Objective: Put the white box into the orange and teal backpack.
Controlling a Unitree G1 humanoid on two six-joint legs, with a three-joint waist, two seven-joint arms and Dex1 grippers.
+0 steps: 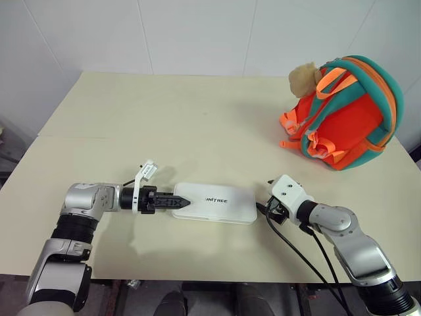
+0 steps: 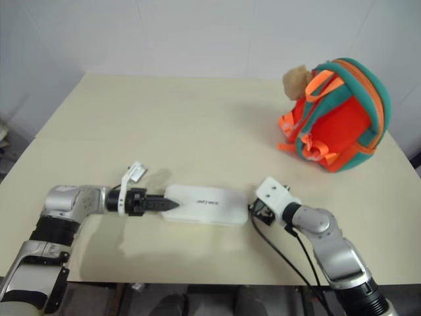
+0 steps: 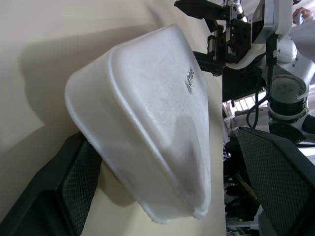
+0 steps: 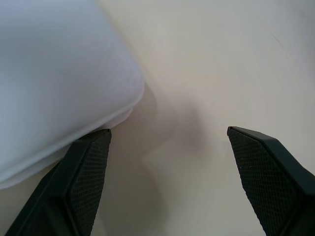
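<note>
The white box (image 1: pixel 214 203) lies flat at lower centre of the table (image 1: pixel 164 118), with the left gripper (image 1: pixel 179 201) at its left end and the right gripper (image 1: pixel 268 208) at its right end, both spread wide and holding nothing. The backpack (image 1: pixel 345 115) stands well apart at upper right. To lift cleanly, each gripper should straddle the box's edge squarely before closing, so the box stays level.
</note>
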